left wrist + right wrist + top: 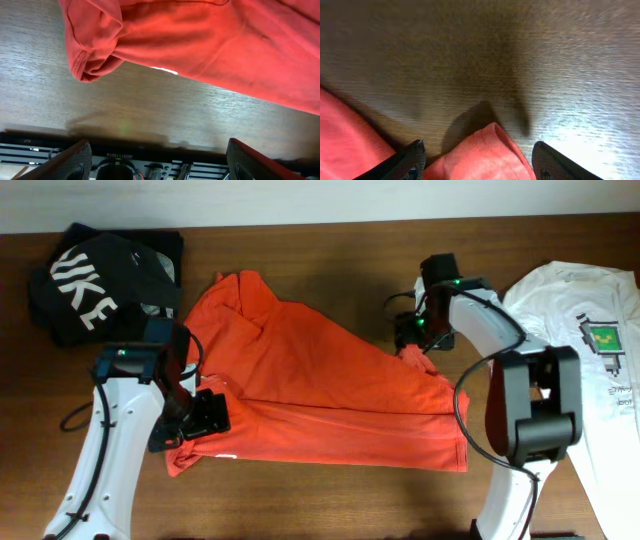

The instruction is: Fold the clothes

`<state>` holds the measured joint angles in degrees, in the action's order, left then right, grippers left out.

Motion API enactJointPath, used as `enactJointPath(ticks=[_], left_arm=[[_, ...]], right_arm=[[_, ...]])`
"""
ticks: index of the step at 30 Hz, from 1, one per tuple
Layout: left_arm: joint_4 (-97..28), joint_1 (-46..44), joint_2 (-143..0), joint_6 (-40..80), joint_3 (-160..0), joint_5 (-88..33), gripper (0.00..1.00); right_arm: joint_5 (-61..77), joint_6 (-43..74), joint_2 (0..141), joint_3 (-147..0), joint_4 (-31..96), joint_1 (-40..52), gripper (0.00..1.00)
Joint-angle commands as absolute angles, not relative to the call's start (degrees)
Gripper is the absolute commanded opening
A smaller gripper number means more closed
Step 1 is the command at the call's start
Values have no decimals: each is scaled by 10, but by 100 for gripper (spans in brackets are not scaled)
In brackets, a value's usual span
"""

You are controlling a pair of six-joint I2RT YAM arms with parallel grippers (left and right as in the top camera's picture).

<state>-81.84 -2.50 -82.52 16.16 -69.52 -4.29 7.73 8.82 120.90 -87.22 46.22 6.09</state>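
The red-orange T-shirt (320,385) lies spread across the middle of the table, its upper part folded down at a slant. My left gripper (208,416) hovers at its lower left sleeve. In the left wrist view that gripper (160,162) is open with only the table's edge and electronics between the fingers (75,160), and the bunched sleeve (95,50) lies just beyond them. My right gripper (413,340) is at the shirt's upper right corner. In the right wrist view it (480,162) is open, its jaws standing either side of a raised fold of red cloth (487,147).
A black T-shirt with white letters (95,280) lies crumpled at the back left corner. A white T-shirt with a small green print (590,330) lies flat on the right. The table's front edge (330,480) runs just below the red shirt's hem.
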Motion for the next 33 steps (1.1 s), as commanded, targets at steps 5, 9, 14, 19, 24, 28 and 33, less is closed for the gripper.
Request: enactJointPath(ticks=[5, 9, 14, 19, 24, 28, 33], left_arm=[[-812, -26, -817, 169, -693, -51, 87], [-810, -26, -817, 169, -693, -51, 92], [-805, -26, -817, 169, -693, -51, 93], [-797, -26, -817, 169, -693, -51, 94], [-795, -26, -817, 169, -693, -47, 94], [-788, -26, -817, 169, -693, -47, 95], [-719, -26, -817, 136, -693, -88, 95]], right_arm=[[58, 95, 1231, -883, 449, 64, 45], [-1, 112, 1232, -883, 460, 63, 4], [-63, 114, 1232, -930, 492, 43, 4], [-84, 109, 1232, -1112, 594, -32, 4], [-86, 108, 1232, -1156, 614, -83, 16], [-87, 108, 1232, -1167, 654, -99, 99], [5, 116, 1227, -1260, 816, -98, 99]])
